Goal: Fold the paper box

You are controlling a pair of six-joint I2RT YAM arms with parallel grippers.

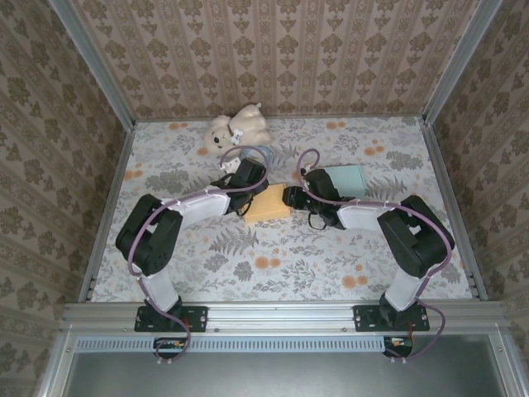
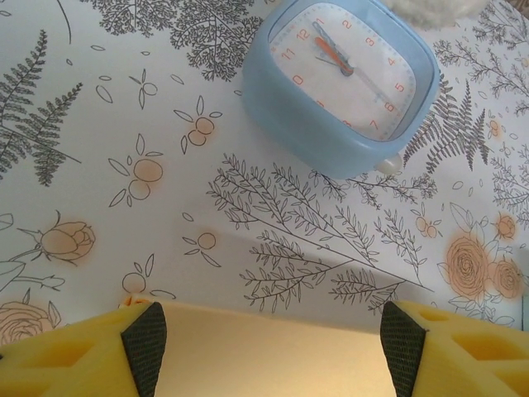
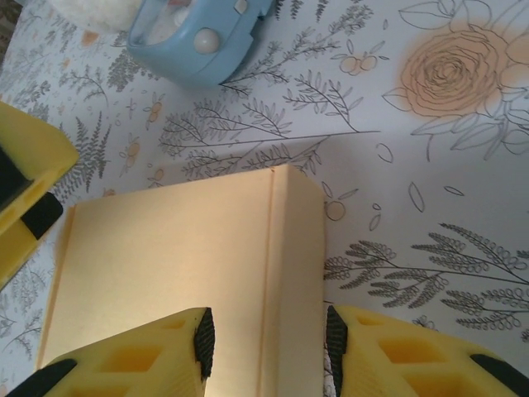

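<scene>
Jaws wide apart on the left gripper (image 2: 269,343) at the edge of the paper box (image 3: 165,256); right gripper (image 3: 266,343) half-open, straddling its folded side

Behind the paper box (image 3: 190,256) the blue alarm clock (image 2: 343,83) stands near, with the plush bear (image 1: 235,128) just beyond it, so the passage there is narrow. A pale blue box (image 1: 347,176) lies to the right. The near part of the table (image 1: 273,265) is open.

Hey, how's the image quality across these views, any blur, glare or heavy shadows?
Top external: even, soft light, no glare, faint shadows on the tablecloth. Left wrist: clock sharp, near fingers and paper box soft. Right wrist: paper box fairly sharp, casting a soft shadow beside it.
</scene>
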